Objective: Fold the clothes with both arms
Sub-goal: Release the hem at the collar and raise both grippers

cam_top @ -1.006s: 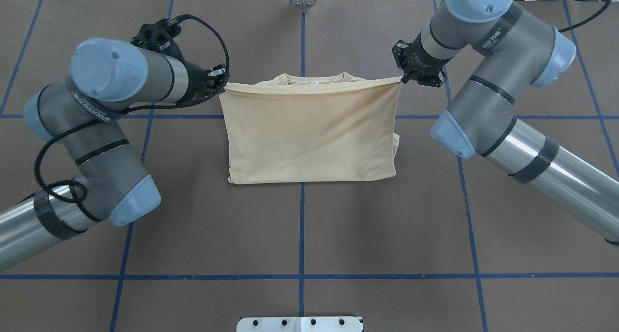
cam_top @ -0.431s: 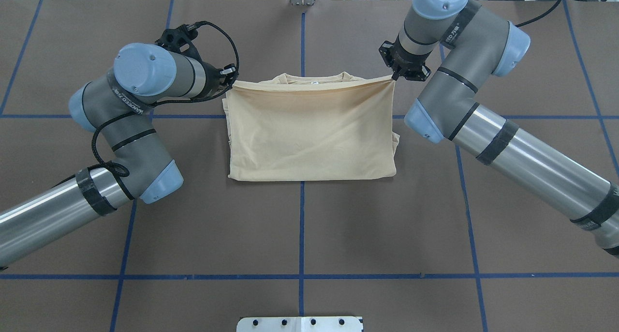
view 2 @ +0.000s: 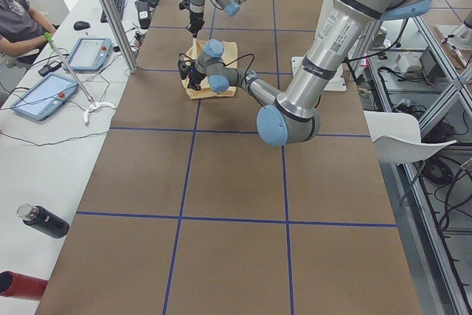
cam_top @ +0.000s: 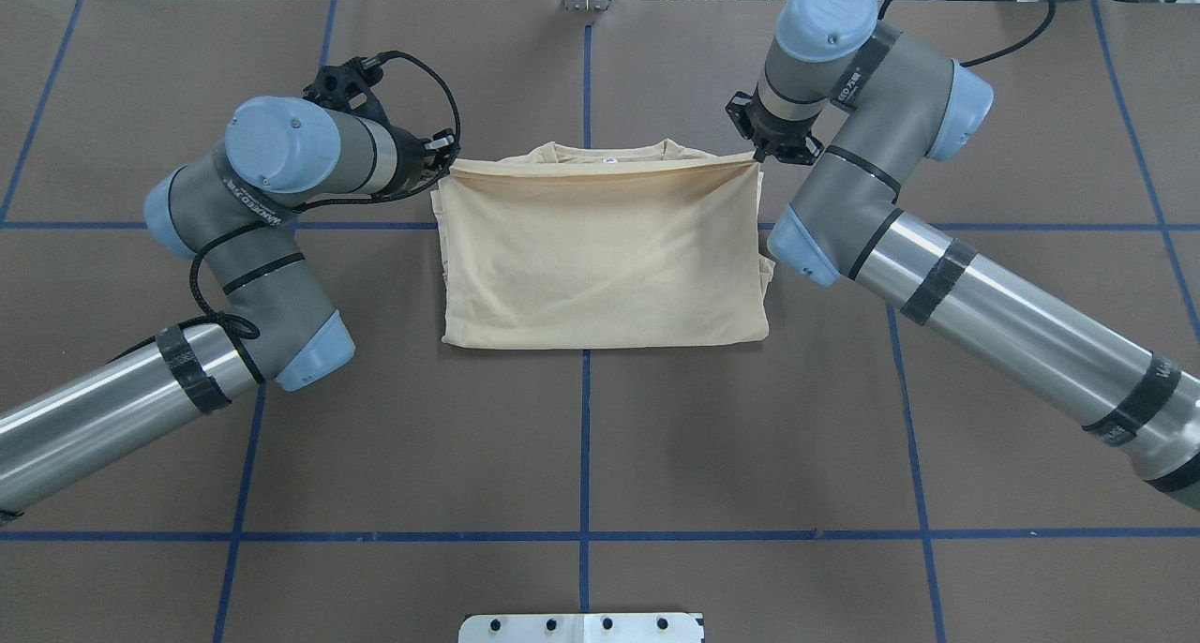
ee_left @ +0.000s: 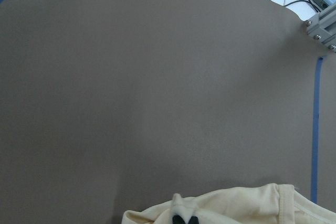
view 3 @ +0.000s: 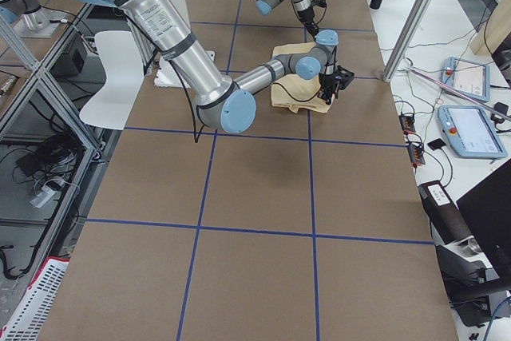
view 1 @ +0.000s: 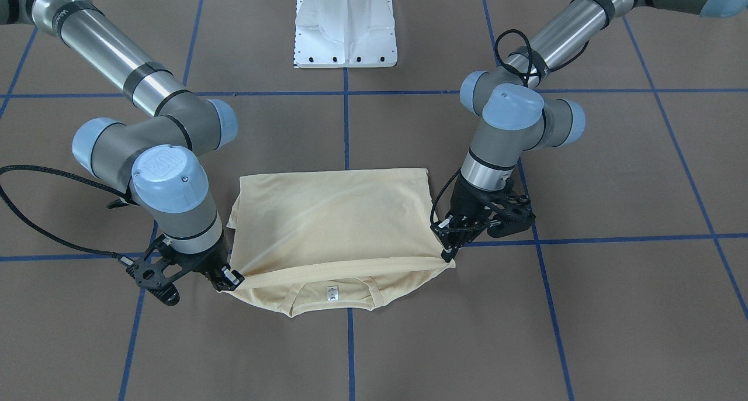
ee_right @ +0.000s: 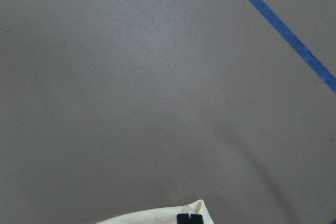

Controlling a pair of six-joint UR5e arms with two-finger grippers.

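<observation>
The clothes are one pale cream-yellow shirt (cam_top: 600, 259) folded in half on the brown table, its upper layer reaching almost to the collar and white neck label (view 1: 332, 293). My left gripper (cam_top: 448, 161) is shut on the far left corner of that upper layer. My right gripper (cam_top: 757, 154) is shut on the far right corner. Between them the held edge spans, slightly raised. In the left wrist view the black fingertips (ee_left: 184, 219) pinch cream cloth, and the right wrist fingertips (ee_right: 190, 219) do the same. In the front-facing view the left gripper (view 1: 449, 257) is on the right and the right gripper (view 1: 232, 280) on the left.
The white pedestal base (view 1: 345, 33) stands at the robot's side of the table. Blue tape lines (cam_top: 585, 456) grid the brown surface. A side bench holds tablets (view 2: 43, 95) and a dark bottle (view 2: 43, 221), with a seated person (view 2: 18, 23) beyond it.
Both grippers have moved inward toward each other with the shirt corners still held. The held edge is now narrower and the arms' elbows have swung closer to the shirt.
</observation>
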